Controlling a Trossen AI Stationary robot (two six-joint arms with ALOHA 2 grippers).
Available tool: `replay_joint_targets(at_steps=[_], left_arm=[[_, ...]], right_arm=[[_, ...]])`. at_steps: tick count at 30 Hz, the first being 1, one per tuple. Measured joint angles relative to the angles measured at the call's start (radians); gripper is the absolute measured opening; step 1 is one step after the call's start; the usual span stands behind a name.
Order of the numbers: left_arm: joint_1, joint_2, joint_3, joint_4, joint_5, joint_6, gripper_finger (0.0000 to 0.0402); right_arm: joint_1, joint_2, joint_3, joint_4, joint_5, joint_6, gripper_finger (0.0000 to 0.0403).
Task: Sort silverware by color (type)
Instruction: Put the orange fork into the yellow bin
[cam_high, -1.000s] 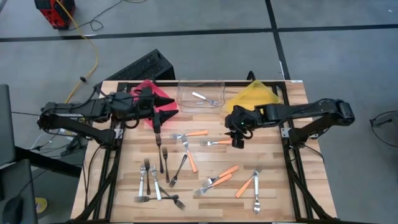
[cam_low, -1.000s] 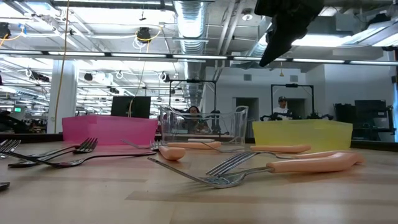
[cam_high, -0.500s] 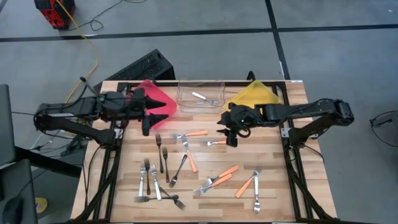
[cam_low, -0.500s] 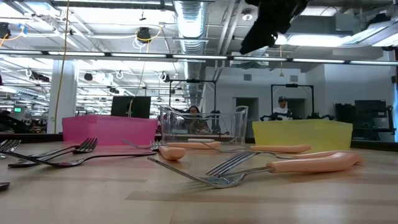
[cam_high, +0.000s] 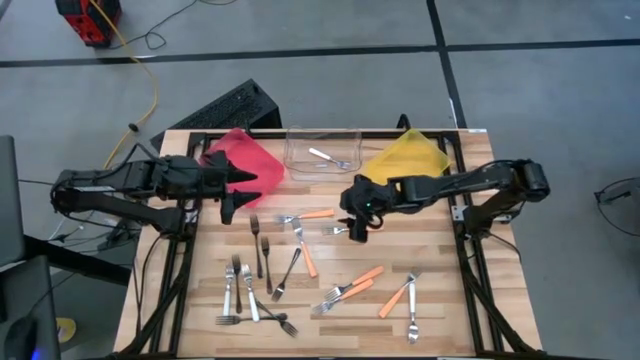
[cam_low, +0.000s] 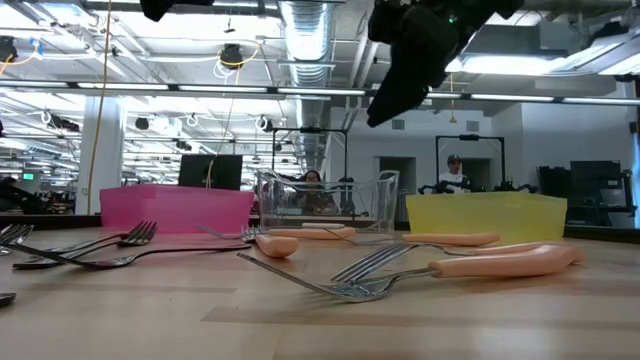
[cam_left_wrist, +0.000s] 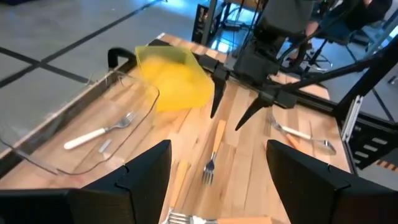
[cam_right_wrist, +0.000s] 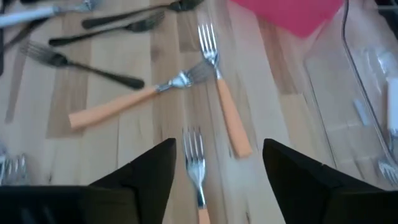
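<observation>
Right gripper (cam_high: 357, 226), fingers spread (nothing held), poised over orange-handled fork (cam_right_wrist: 195, 165) just in front of yellow bin (cam_high: 405, 156), likely to pinch it. Left gripper (cam_high: 232, 186) open beside red bin (cam_high: 245, 160), waiting.

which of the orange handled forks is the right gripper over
The orange-handled fork just below the clear bin: the open right gripper hangs over its handle; the others lie farther off.

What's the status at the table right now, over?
Right hand open, hanging over an orange-handled fork mid-table. Left hand open, empty, by the red bin. One fork in the clear bin. Nothing blocking.
</observation>
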Motion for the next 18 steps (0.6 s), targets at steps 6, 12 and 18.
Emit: replay_joint_targets(at_steps=[6,12,18], left_arm=[[-0.001,-0.019,-0.043,0.008,0.002,-0.005,0.0247],[-0.001,-0.047,-0.062,0.008,0.010,-0.026,0.0247],[-0.001,-0.064,-0.061,0.013,0.018,0.000,0.0247]], right_arm=[[0.007,0.084,-0.001,0.006,-0.001,-0.008,0.0273],[0.006,0.129,-0.001,0.011,-0.001,-0.008,0.0274],[0.006,0.159,0.000,0.014,-0.001,-0.031,0.0274]])
